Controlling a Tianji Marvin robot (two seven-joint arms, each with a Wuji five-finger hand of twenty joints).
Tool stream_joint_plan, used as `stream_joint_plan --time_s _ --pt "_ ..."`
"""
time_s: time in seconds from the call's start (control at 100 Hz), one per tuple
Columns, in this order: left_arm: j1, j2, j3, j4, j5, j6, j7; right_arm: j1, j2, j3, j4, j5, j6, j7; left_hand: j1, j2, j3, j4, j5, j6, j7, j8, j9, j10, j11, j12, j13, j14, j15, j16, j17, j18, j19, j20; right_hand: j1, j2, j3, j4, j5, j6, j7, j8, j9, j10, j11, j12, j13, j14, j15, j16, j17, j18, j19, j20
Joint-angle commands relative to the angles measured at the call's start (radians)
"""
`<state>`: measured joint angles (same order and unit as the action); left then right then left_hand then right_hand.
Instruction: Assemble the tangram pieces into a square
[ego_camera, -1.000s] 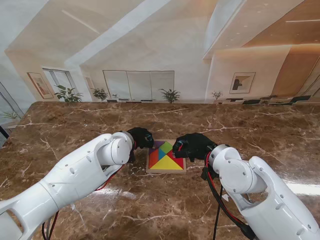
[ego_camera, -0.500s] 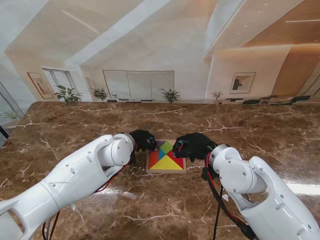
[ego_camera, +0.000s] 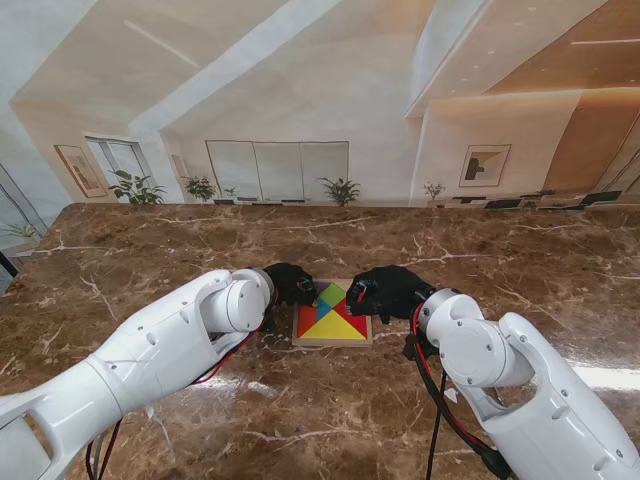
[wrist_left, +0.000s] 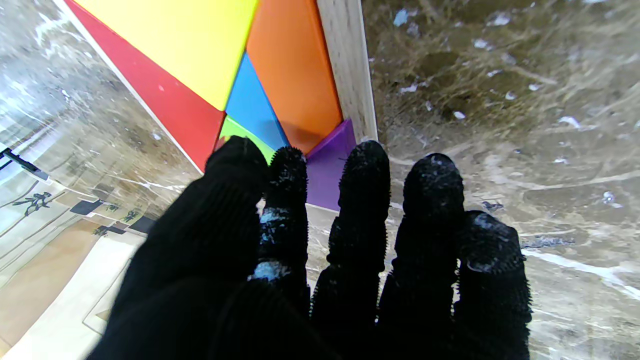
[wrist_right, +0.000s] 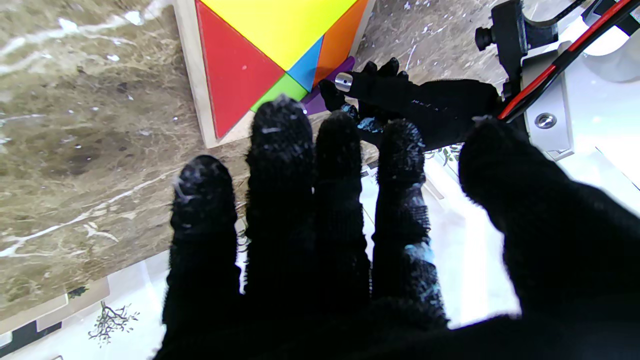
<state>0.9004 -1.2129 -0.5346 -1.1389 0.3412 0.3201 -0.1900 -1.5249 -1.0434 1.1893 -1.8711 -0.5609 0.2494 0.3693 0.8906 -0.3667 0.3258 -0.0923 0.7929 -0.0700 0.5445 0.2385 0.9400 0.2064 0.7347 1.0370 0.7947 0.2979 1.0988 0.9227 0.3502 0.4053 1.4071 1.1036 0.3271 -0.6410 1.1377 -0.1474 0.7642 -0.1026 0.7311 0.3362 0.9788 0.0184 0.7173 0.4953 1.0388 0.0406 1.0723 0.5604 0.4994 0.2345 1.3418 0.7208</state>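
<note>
One wooden tray (ego_camera: 331, 342) sits on the marble surface (ego_camera: 150, 250), between two black-gloved hands. Six coloured pieces show inside the tray: yellow triangle (wrist_left: 185, 40), red triangle (wrist_right: 230, 65), orange piece (wrist_left: 295, 65), blue piece (wrist_left: 252, 110), green piece (wrist_right: 280, 90) and purple piece (wrist_left: 327, 170). The purple piece sits at the tray's far-left corner, tilted up against the rim. The left robot hand (ego_camera: 290, 283) rests at that corner, fingers straight and close together, gripping nothing, covering part of the purple and green. The right robot hand (ego_camera: 385, 290) sits at the tray's far-right corner, fingers extended, empty; whether it touches the tray I cannot tell.
</note>
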Motion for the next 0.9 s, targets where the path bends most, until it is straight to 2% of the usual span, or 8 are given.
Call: stream_joint_plan --time_s 0.0,0.34,0.54,0.63,0.71,0.89 --pt "-0.005 -0.009 0.005 0.008 0.001 0.003 0.003 -0.008 -0.001 0.002 0.006 0.007 0.006 0.013 0.022 0.04 -0.02 0.026 -0.021 -0.014 -0.021 -0.012 -0.023 0.021 0.004 0.018 -0.008 0.027 0.034 0.022 -0.016 0.003 0.027 0.024 -0.041 0.024 0.003 0.024 0.036 0.01 -0.008 0.007 0.022 0.004 0.003 -0.001 0.034 0.0 0.013 -0.007 0.004 0.006 0.042 -0.009" --pt "-0.027 -0.022 0.032 0.027 -0.003 0.002 0.003 -0.012 -0.002 0.006 0.007 0.01 0.006 0.008 -0.001 0.047 -0.008 0.028 -0.037 -0.003 -0.058 -0.002 -0.04 0.02 -0.009 0.011 -0.021 0.023 0.028 0.023 -0.034 -0.003 0.014 0.026 -0.041 0.024 0.003 0.024 0.037 0.012 -0.007 0.007 0.023 0.005 0.003 -0.001 0.033 0.0 0.013 -0.008 0.004 0.005 0.042 -0.009" --pt "-0.01 -0.013 0.004 0.004 0.005 -0.009 0.014 -0.011 -0.001 0.005 0.01 0.012 0.003 0.013 -0.003 0.04 -0.001 0.026 -0.028 -0.007 -0.058 0.01 -0.037 0.019 -0.008 0.01 -0.017 0.022 0.025 0.023 -0.034 0.0 0.01 0.025 -0.041 0.024 0.003 0.024 0.036 0.011 -0.008 0.007 0.023 0.004 0.003 -0.001 0.033 -0.001 0.013 -0.008 0.004 0.006 0.043 -0.009" --pt "0.001 -0.001 -0.021 -0.021 0.009 -0.005 0.007 -0.011 -0.001 0.005 0.011 0.011 0.003 0.013 -0.002 0.037 0.001 0.024 -0.015 -0.004 -0.053 0.016 -0.026 0.02 -0.003 0.01 -0.003 0.024 0.027 0.021 -0.022 0.005 0.013 0.025 -0.041 0.023 0.003 0.024 0.035 0.011 -0.008 0.007 0.022 0.005 0.003 -0.001 0.033 -0.001 0.013 -0.008 0.003 0.006 0.043 -0.009" --pt "0.004 0.019 -0.036 -0.042 0.034 -0.006 -0.015 -0.011 -0.001 0.004 0.011 0.011 0.005 0.014 0.001 0.031 -0.003 0.021 0.014 -0.013 -0.03 0.027 -0.017 0.013 0.004 0.011 0.01 0.017 0.032 0.021 -0.01 0.004 0.018 0.025 -0.042 0.024 0.002 0.024 0.036 0.01 -0.008 0.007 0.023 0.004 0.003 -0.001 0.033 0.0 0.013 -0.008 0.003 0.006 0.043 -0.009" --pt "0.02 0.059 -0.077 -0.072 0.082 -0.001 -0.072 -0.008 -0.001 0.001 0.012 0.011 0.006 0.015 0.009 0.032 -0.013 0.022 0.028 -0.004 -0.015 0.022 -0.011 0.017 0.006 0.011 0.014 0.023 0.034 0.02 -0.008 0.01 0.02 0.023 -0.041 0.025 0.003 0.024 0.035 0.011 -0.008 0.007 0.022 0.005 0.003 -0.001 0.032 0.0 0.013 -0.008 0.003 0.005 0.043 -0.009"
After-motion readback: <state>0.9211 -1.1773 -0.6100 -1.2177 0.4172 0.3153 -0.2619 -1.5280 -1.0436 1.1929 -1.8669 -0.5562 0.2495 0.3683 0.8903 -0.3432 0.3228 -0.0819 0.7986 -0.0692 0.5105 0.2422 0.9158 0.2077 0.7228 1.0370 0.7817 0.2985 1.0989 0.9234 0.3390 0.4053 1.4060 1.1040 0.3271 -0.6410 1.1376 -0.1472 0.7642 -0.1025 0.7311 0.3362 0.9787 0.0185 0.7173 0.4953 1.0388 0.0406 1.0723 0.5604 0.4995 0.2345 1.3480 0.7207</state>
